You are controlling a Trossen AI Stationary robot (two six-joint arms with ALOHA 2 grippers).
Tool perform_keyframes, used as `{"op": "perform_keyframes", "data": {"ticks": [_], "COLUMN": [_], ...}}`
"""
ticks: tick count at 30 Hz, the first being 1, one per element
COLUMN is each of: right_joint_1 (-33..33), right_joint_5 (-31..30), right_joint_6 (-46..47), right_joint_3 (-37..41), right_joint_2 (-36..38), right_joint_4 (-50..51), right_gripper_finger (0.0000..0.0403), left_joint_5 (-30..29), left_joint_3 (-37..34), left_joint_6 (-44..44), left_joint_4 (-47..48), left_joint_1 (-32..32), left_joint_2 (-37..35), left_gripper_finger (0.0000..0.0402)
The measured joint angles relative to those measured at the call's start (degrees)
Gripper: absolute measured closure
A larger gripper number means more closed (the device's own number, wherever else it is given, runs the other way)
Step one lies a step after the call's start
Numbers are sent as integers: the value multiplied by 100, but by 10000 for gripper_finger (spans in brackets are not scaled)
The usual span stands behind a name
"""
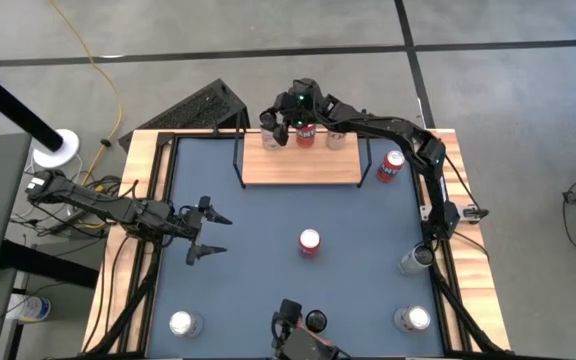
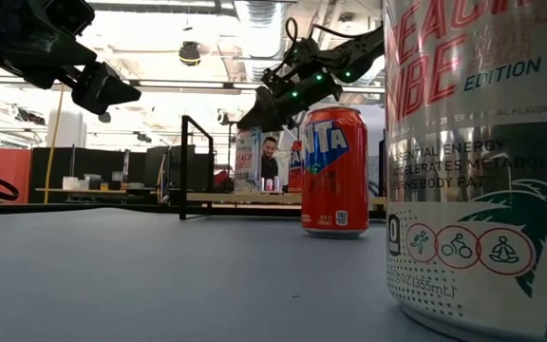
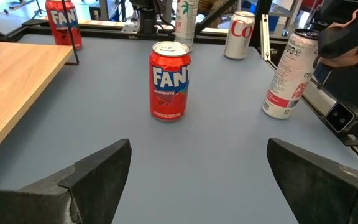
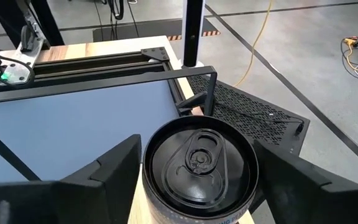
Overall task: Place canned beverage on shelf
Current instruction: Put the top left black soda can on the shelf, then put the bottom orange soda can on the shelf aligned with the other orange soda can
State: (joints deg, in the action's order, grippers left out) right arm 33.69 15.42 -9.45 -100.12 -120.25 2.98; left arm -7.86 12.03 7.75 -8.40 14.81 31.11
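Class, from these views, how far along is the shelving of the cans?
Done: three cans stand on the shelf. In hand: the right hand straddles the black-topped can at the shelf's end, fingers closed on it. Left: the Fanta can and several others stand on the table; the left hand hovers open.

Grey concrete floor, yellow cable

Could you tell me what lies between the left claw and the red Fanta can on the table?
Only bare dark-blue tabletop separates the open left claw from the red Fanta can, per the left wrist view.
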Motion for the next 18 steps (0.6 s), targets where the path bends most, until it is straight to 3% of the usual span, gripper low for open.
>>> {"op": "perform_keyframes", "data": {"ticks": [8, 18], "right_joint_1": [2, 6], "right_joint_5": [-4, -98], "right_joint_6": [0, 197], "right_joint_3": [0, -2], "right_joint_2": [0, 291], "right_joint_4": [-31, -331], "right_gripper_finger": [64, 58], "left_joint_5": [-1, -2], "left_joint_3": [0, 0], "left_joint_6": [2, 46], "left_joint_4": [-2, 0], "left_joint_1": [-1, 0], "left_joint_2": [0, -2], "left_gripper_finger": [38, 38]}}
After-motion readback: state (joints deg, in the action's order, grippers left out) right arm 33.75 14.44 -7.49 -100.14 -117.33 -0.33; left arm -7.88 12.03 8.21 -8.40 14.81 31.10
